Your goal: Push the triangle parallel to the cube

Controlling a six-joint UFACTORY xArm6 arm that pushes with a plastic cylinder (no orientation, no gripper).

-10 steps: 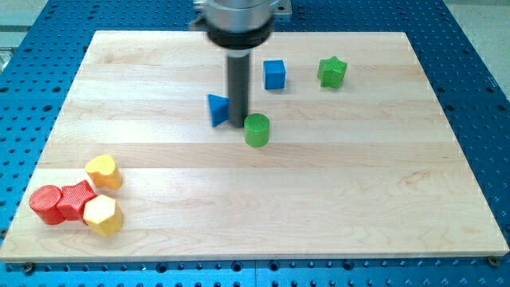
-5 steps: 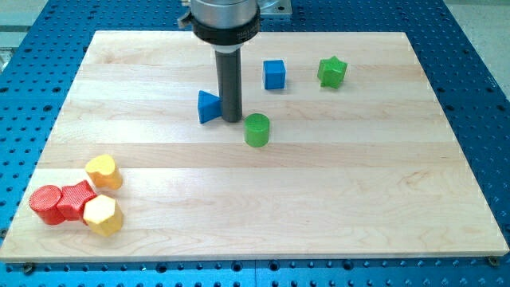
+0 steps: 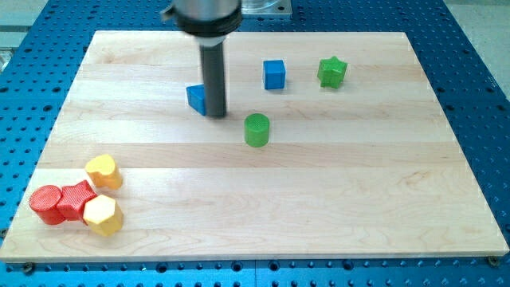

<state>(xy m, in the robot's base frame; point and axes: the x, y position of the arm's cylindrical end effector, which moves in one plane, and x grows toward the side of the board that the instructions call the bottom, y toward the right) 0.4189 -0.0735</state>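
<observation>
1. At the view's lower left of the counter, well away from the work, sits a cluster: a red cylinder, a red block of unclear shape touching it, and two yellow blocks just beside them. None of these bears on the task.

2. The blue triangle lies in the upper middle of the counter, partly hidden behind the rod. It sits directly on the view's left of my tip, touching it or nearly so.

3. The end effector is a plain dark rod with nothing to open or close; it grips nothing and can only push. Its lower end rests on the counter at the triangle's right flank.

4. The green cylinder stands to the view's lower right of my tip, apart from it and out of the line of any push toward the view's top.

5. The blue cube lies to the view's right of the triangle and a little nearer the view's top, well apart from it.

6. The relation that matters: the triangle is left of my tip and slightly below the cube's row. In my judgement a push toward the view's top is still needed to bring it level with the cube.

7. The green star sits right of the cube, uninvolved.
</observation>
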